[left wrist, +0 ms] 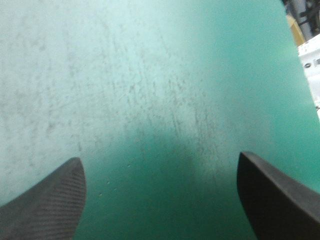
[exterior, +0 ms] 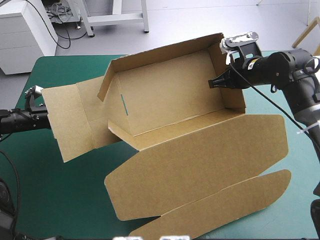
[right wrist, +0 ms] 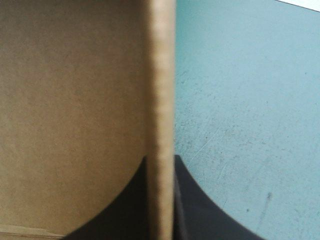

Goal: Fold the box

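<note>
The brown box stands half formed in the middle of the teal-green table, its back and right walls raised and its long lid lying flat toward the front. My right gripper is shut on the box's right wall, and in the right wrist view the edge of the board runs up between the black fingers. An end flap sticks out to the left. Behind that flap sits my left gripper, open over bare cover and mostly hidden in the high view.
The teal-green cover lies bare at the front left and along the right edge beyond the lid. A white cabinet stands past the table's far left corner.
</note>
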